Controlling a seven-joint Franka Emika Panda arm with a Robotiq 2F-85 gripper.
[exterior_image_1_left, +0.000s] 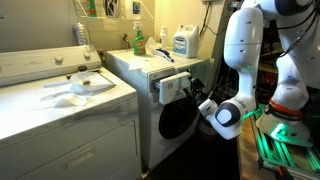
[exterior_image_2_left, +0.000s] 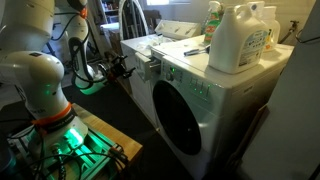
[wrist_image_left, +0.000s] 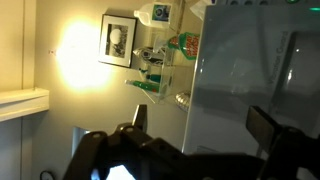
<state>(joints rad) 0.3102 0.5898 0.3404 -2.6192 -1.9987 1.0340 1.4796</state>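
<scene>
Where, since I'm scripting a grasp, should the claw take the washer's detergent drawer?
Probably the front panel of the detergent drawer, approached from the front of the washer: it juts out past the machine's face, leaving its edges free. The claw hovers near it.

In an exterior view we look from over a white appliance (exterior_image_1_left: 60, 110) across to the washer (exterior_image_1_left: 140, 65) and arm (exterior_image_1_left: 245, 45). In an exterior view from the washer's far side, close by the detergent jug (exterior_image_2_left: 240, 40), we face back at both. Our wrist view sits close, facing a framed picture (wrist_image_left: 118, 40).
</scene>
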